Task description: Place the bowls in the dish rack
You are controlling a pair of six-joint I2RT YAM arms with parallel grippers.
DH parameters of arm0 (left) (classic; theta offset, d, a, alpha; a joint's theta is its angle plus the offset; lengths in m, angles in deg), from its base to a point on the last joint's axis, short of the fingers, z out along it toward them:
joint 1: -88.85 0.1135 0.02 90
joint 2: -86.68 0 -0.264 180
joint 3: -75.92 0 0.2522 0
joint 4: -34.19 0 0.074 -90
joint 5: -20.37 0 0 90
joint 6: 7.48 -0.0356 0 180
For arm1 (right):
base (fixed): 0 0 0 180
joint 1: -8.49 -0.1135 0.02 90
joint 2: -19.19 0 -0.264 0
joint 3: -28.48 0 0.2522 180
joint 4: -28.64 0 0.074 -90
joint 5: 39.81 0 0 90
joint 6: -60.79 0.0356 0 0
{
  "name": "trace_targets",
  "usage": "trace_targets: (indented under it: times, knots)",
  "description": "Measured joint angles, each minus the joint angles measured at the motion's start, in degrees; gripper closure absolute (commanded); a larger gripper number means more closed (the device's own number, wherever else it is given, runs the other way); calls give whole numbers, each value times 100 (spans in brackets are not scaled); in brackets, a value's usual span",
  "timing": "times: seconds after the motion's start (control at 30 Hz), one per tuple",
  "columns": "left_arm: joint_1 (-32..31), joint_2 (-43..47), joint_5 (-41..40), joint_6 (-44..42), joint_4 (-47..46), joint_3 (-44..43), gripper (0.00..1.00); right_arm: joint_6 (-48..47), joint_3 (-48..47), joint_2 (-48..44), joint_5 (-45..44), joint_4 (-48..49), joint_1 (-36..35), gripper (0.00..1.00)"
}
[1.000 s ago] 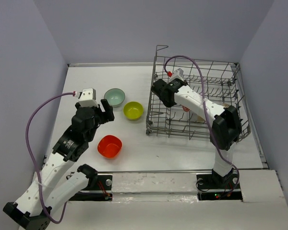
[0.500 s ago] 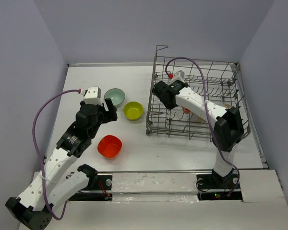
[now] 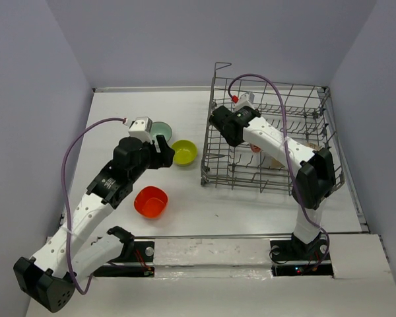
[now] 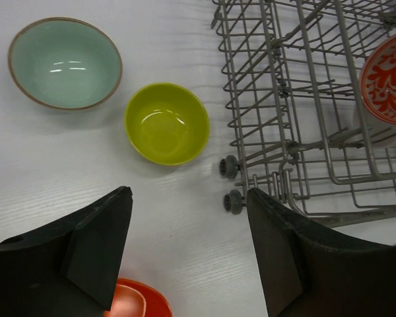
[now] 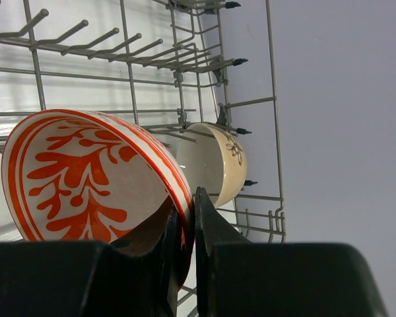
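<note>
The grey wire dish rack (image 3: 272,173) stands at the right. My right gripper (image 5: 188,198) is inside it, shut on the rim of the white bowl with red patterning (image 5: 79,172), which it holds tilted on edge. A cream bowl (image 5: 218,162) stands on edge among the tines behind it. On the table to the left of the rack lie a pale teal bowl (image 4: 65,63), a lime-yellow bowl (image 4: 166,123) and an orange-red bowl (image 3: 150,201). My left gripper (image 4: 188,198) is open and empty. It hovers above the table just short of the lime-yellow bowl (image 3: 183,152).
The rack's small wheels (image 4: 231,183) sit close to my left gripper's right finger. Grey walls enclose the table on three sides. A purple cable loops over each arm.
My left arm has swung right and forward, so its gripper now hangs close to the lime-yellow bowl. My right gripper has barely shifted inside the rack and still holds the patterned bowl.
</note>
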Motion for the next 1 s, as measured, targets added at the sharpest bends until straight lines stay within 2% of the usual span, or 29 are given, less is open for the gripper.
trace_targets:
  times: [0.23, 0.43, 0.7, 1.0]
  knots:
    - [0, -278, 828, 568, -509, 13, 28, -37, -72, -2, 0, -4, 0, 96]
    - [-122, -778, 1152, 920, -970, 192, 31, -44, -72, -68, 2, -4, 0, 96]
    - [-1054, -1196, 901, 1202, -1132, 205, 32, -63, -72, -326, 4, -9, 0, 96]
    - [-1611, -1700, 328, 1521, -1410, 214, 39, -63, -72, -442, 66, -9, 0, 96]
